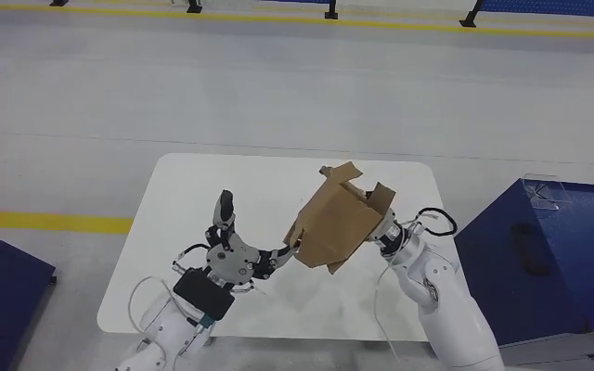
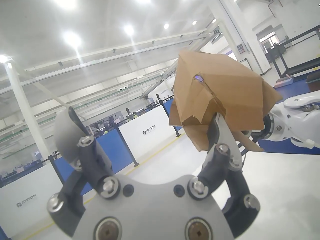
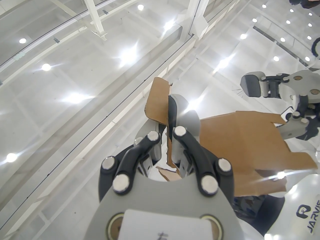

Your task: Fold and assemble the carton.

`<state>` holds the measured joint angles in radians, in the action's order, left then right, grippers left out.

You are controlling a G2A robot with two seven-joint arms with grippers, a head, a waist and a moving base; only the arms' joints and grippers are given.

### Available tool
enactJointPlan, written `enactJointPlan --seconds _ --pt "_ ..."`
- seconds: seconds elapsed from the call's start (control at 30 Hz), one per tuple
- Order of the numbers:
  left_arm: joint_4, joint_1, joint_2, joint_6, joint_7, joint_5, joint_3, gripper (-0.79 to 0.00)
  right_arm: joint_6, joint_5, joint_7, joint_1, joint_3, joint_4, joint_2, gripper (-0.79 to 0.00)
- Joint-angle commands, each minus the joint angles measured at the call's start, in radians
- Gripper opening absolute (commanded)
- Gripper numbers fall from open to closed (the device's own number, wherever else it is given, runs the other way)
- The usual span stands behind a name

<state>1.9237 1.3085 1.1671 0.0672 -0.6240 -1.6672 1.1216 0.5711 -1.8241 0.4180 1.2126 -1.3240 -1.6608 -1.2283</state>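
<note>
One blue cabinet (image 1: 520, 269) stands at three o'clock of the table (image 1: 186, 223). The right gripper (image 3: 169, 116) pinches the carton (image 3: 237, 138); the left wrist view shows the left gripper (image 2: 145, 121) wide, one finger (image 2: 222, 131) touching cardboard.

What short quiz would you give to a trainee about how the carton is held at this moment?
1. True or false: the carton lies flat on the white table.
2. Choose one. The right end effector is: A. open; B. shut on a flap of the carton; C. shut on nothing.
3. Fill the gap: the left end effector is ____, with one finger at the carton's edge.

Key: 1. False, it is held up above the table. 2. B. 3. open.
</note>
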Motion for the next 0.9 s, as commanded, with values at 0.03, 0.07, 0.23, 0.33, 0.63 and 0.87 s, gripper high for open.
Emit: enactJointPlan --seconds 0.03,0.07,0.23,0.33,0.63,0.87 --pt "-0.007 -0.011 0.004 -0.016 0.004 -0.021 -0.01 0.0 0.004 0.006 -0.001 0.004 0.003 -0.003 -0.001 -0.785" --pt "-0.009 -0.014 0.005 -0.021 0.008 -0.03 -0.014 0.0 0.006 0.007 -0.001 0.006 0.003 -0.005 -0.001 -0.785" --pt "-0.016 -0.028 0.013 -0.044 0.02 -0.056 -0.034 0.0 0.011 0.013 -0.006 0.014 0.008 -0.014 -0.002 -0.785" --pt "-0.016 -0.034 0.018 -0.057 0.019 -0.082 -0.05 0.0 0.014 0.02 -0.01 0.017 0.013 -0.013 -0.003 -0.785" --pt "-0.027 -0.042 0.028 -0.086 0.026 -0.114 -0.069 -0.169 0.01 0.039 -0.009 0.019 0.021 -0.012 -0.006 -0.785" --pt "-0.029 -0.036 0.033 -0.08 0.028 -0.118 -0.069 -0.785 0.009 0.051 -0.016 0.019 0.02 -0.013 -0.007 -0.785"
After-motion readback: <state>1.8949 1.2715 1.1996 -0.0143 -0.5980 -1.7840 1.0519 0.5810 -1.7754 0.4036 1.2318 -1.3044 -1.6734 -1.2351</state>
